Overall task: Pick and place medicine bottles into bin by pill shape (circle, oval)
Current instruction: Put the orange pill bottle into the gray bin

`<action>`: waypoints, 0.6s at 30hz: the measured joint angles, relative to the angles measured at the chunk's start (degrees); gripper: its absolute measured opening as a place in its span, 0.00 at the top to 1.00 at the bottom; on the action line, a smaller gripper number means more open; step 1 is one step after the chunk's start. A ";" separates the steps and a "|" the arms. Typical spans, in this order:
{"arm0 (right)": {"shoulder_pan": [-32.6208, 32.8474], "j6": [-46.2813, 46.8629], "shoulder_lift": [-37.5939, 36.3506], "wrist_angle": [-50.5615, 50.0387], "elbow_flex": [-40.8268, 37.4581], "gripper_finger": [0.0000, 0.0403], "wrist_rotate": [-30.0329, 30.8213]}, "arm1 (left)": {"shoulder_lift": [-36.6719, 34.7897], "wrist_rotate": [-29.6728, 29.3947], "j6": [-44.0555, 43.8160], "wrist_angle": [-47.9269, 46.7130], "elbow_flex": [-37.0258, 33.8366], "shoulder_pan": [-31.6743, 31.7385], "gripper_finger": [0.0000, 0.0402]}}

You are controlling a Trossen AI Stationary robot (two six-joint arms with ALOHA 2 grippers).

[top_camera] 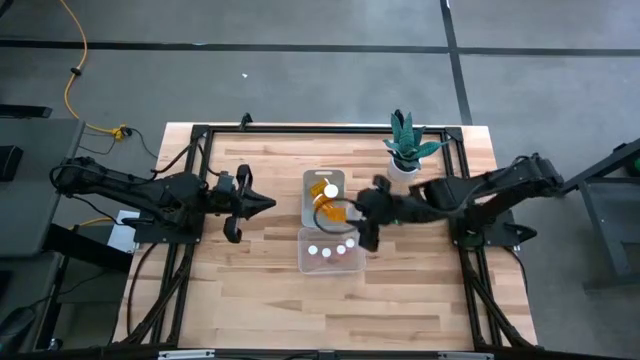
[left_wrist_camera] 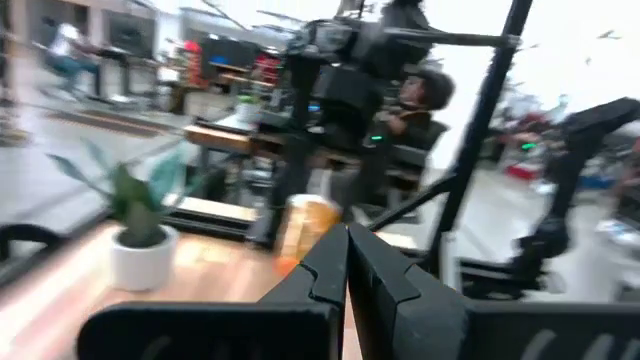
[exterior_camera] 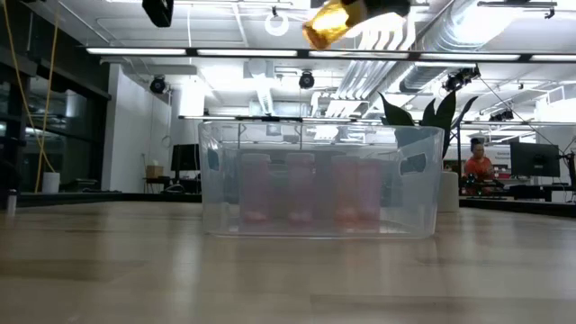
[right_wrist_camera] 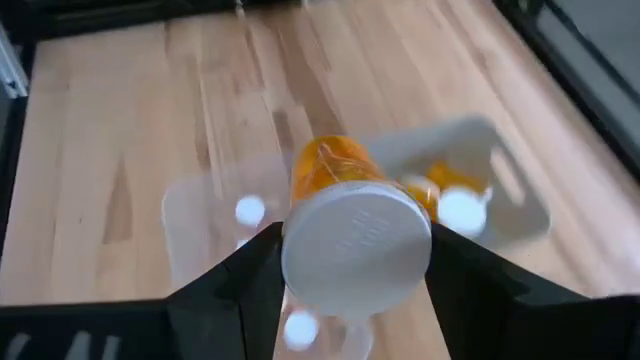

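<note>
A: Where is the bottle?

B: The right gripper [right_wrist_camera: 352,290] clamps a translucent orange pill bottle with a round white cap [right_wrist_camera: 355,235], lifted above two clear plastic bins [top_camera: 330,252] at the wooden tabletop's middle.

A: How far along?

B: Four capped bottles [top_camera: 332,250] stand in the nearer bin, more lie in the farther one [top_camera: 322,190]. The left gripper [top_camera: 268,204], pinched closed, waits toward the left edge

Several medicine bottles [top_camera: 331,190], two bins [top_camera: 329,251].
</note>
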 joint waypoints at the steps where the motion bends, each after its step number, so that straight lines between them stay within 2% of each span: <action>1: -1.29 -2.63 0.07 1.54 0.00 0.53 -1.26 | 0.00 1.02 -1.33 0.13 0.00 -0.02 1.00; 6: -5.15 -9.99 0.07 2.34 0.01 0.53 -4.15 | 0.00 2.51 -6.36 0.26 0.00 0.02 1.00; 9: -8.20 -13.33 1.61 2.04 2.41 0.53 -10.60 | 0.00 2.45 -6.47 1.29 0.00 0.00 1.00; 11: -10.24 -15.68 4.81 -2.68 6.03 0.53 -13.51 | -0.05 2.22 -6.49 2.08 0.00 0.00 1.00; 14: -12.99 -20.85 12.00 -11.28 11.91 0.53 -14.68 | -0.64 1.87 -6.36 2.58 0.00 0.00 1.00; 18: -15.76 -26.66 20.57 -14.81 16.18 0.53 -17.98 | -0.75 0.25 -6.33 2.32 0.02 0.00 1.00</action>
